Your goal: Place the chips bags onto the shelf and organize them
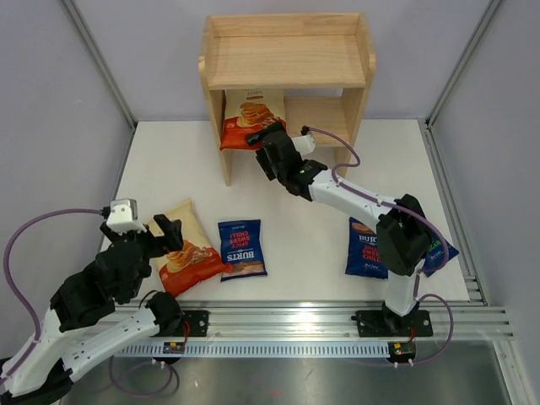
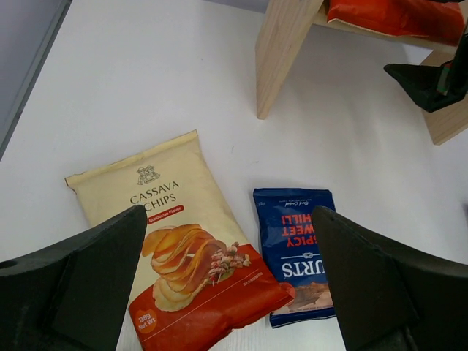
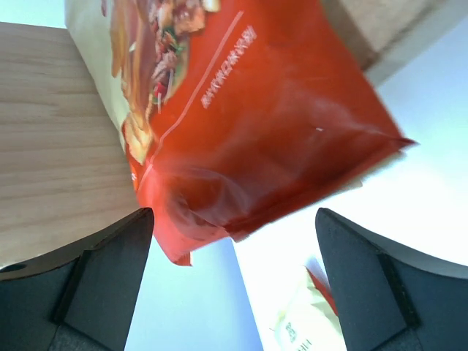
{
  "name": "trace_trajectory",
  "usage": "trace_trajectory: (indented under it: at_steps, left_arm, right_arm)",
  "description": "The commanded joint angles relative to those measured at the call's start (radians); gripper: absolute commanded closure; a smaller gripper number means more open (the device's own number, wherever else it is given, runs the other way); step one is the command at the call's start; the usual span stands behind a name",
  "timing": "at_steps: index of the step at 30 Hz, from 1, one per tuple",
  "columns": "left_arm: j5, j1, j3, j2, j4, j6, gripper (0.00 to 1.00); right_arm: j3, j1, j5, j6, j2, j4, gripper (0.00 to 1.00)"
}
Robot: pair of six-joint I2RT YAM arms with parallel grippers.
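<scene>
One cream-topped orange-red chips bag [image 1: 247, 117] stands on the lower tier of the wooden shelf [image 1: 287, 57]. My right gripper [image 1: 270, 137] is open just in front of it. In the right wrist view the bag's red bottom edge [image 3: 248, 124] hangs just beyond the open gripper [image 3: 230, 252], apart from both fingers. My left gripper [image 1: 165, 234] is open and empty above the second cream-topped bag [image 1: 187, 251], marked "Cassava Chips" [image 2: 172, 245]. A dark blue BURTS bag [image 1: 242, 247] lies beside it and also shows in the left wrist view [image 2: 300, 256]. Two more blue bags [image 1: 365, 251] lie partly hidden under my right arm.
The shelf's left side panel [image 2: 281, 58] stands on the white table [image 1: 295, 194] just beyond the two near bags. Grey walls and metal frame rails [image 1: 447, 169] border the table. The shelf's top tier holds nothing.
</scene>
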Motion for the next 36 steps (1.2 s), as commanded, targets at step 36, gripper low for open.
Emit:
trace_trajectory:
  at_steps: [36]
  left_arm:
    - [0.921, 1.426, -0.441, 0.522, 0.577, -0.048, 0.01]
  right_arm:
    - [-0.906, -0.007, -0.829, -0.999, -1.111, 0.017, 0.01]
